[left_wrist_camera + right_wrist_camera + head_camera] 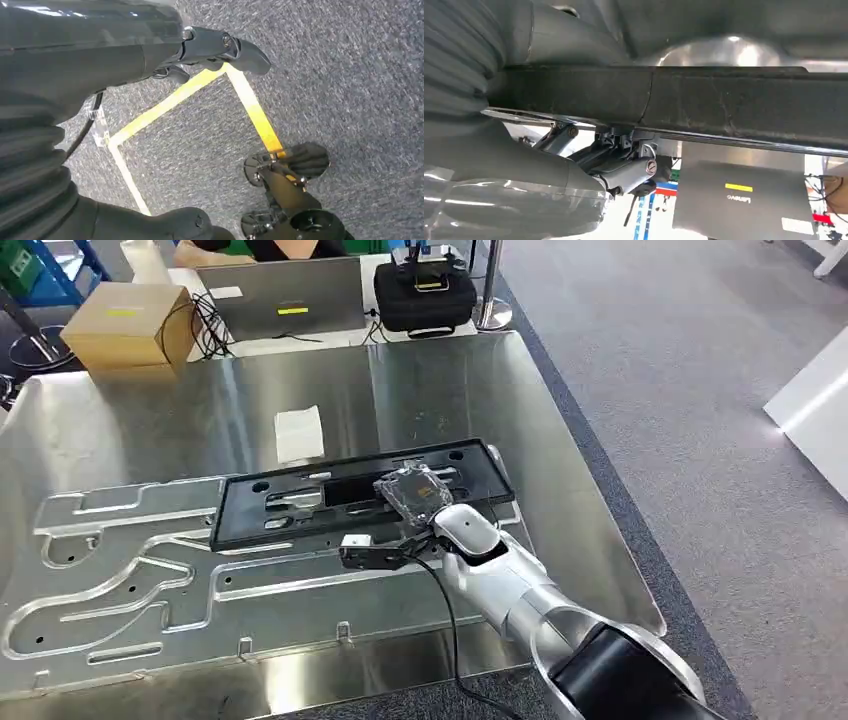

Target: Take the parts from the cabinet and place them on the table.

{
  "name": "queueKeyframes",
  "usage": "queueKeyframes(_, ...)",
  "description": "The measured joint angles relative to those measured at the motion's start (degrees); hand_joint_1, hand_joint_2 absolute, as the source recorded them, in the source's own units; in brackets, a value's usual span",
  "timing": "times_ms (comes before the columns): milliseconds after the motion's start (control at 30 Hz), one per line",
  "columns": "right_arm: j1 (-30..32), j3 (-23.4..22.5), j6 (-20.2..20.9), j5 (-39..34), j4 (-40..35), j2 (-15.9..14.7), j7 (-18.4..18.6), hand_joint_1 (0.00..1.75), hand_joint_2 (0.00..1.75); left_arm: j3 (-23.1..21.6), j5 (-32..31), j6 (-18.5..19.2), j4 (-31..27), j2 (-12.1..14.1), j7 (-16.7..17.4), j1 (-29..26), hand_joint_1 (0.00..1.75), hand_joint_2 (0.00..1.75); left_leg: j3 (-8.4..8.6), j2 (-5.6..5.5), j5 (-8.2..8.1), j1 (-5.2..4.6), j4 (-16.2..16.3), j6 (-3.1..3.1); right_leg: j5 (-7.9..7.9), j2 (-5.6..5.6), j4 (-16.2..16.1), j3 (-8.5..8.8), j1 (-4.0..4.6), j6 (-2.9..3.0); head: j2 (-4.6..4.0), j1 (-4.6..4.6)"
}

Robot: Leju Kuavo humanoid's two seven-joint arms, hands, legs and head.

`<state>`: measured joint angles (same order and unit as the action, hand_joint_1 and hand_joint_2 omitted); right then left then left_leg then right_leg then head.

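- My right hand (412,502) is closed on the long black panel (300,502), gripping near its right end; the right wrist view shows the panel's edge (724,100) clamped between thumb and fingers
- The panel is in the air above the middle of the steel table (560,440), its far-right end reaching toward the table's right edge, and it is held partly over the grooved metal plate (120,570) on the near left
- My left hand (215,47) hangs down over the grey carpet, fingers loosely apart, holding nothing
- I judge the panel stiff, light plastic, with slots and holes; held near one end, the free left end may swing or sag
- A grip nearer mid-length would balance better, and the smooth steel would let it slide
- A white paper piece (299,432) sits just beyond the panel
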<state>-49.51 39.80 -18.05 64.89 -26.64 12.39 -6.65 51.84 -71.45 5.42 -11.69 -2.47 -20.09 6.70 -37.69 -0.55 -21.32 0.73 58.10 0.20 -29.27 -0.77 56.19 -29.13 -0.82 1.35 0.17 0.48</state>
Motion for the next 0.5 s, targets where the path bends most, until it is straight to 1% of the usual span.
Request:
queueKeyframes(67, 0.03, -0.02, 0.24, -0.59, 0.0, -0.07, -0.43, 1.75, 1.75, 0.02, -0.15, -0.13, 0.0, 0.0, 0.0, 0.0, 0.0, 1.75, 0.02, 0.01, -0.05, -0.1, 0.0, 0.33, 0.01, 0.0, -0.11, 0.06, -0.03, -0.02, 0.0, -0.02)
queueKeyframes(100, -0.05, 0.0, 0.75, -0.81, 0.0, -0.02, -0.57, 1.75, 1.75, 0.02, -0.28, -0.13, 0.0, 0.0, 0.0, 0.08, 0.0, 1.75, 0.04, 0.01, -0.07, -0.13, 0.01, 0.38, 0.03, 0.01, -0.12, 0.09, -0.04, -0.05, 0.0, -0.02)
queueKeyframes(133, -0.14, 0.0, 1.33, -0.87, 0.0, 0.13, -0.61, 1.75, 1.75, 0.0, -0.57, -0.15, 0.0, 0.0, 0.0, 0.17, 0.0, 1.75, 0.06, 0.01, -0.07, -0.14, 0.01, 0.4, 0.07, 0.02, -0.14, 0.1, -0.05, -0.13, -0.02, -0.02)
queueKeyframes(167, -0.15, 0.0, 1.59, -0.9, 0.0, 0.42, -0.59, 1.75, 1.75, 0.0, -0.57, -0.2, 0.0, 0.0, 0.02, 0.3, 0.0, 1.75, 0.07, 0.01, -0.06, -0.16, 0.02, 0.44, 0.07, 0.04, -0.16, 0.1, -0.06, -0.38, 0.0, -0.02)
queueKeyframes(233, -0.18, -0.02, 2.01, -0.92, 0.0, 0.88, -0.54, 1.75, 1.75, 0.0, -0.61, -0.2, 0.0, 0.0, 0.02, 0.5, 0.0, 1.75, 0.07, 0.01, -0.06, -0.21, 0.06, 0.53, 0.1, 0.07, -0.25, 0.15, -0.21, -1.86, 0.0, -0.04)
queueKeyframes(267, -0.18, 0.0, 2.18, -0.96, 0.0, 1.11, -0.54, 1.75, 1.75, 0.0, -0.63, -0.17, 0.0, 0.0, 0.02, 0.56, 0.0, 1.75, 0.07, 0.01, -0.05, -0.22, 0.08, 0.55, 0.15, 0.07, -0.26, 0.16, -0.27, -2.41, -0.02, -0.04)
queueKeyframes(300, -0.19, 0.0, 2.36, -1.05, 0.0, 1.33, -0.54, 1.75, 1.75, 0.0, -0.7, -0.11, 0.0, 0.0, 0.02, 0.59, 0.0, 1.75, 0.08, 0.01, -0.02, -0.22, 0.08, 0.59, 0.15, 0.07, -0.26, 0.16, -0.29, -2.6, 0.0, -0.04)
queueKeyframes(500, -0.43, -0.02, 3.54, -1.4, 0.13, 3.3, 0.07, 1.75, 1.75, -0.04, -0.94, 0.28, -0.02, -0.04, -0.33, 0.84, 0.0, 1.75, 0.25, 0.04, 0.07, -0.19, 0.07, 0.56, 0.19, 0.07, -0.1, 0.19, -0.25, -2.66, 0.0, -0.04)
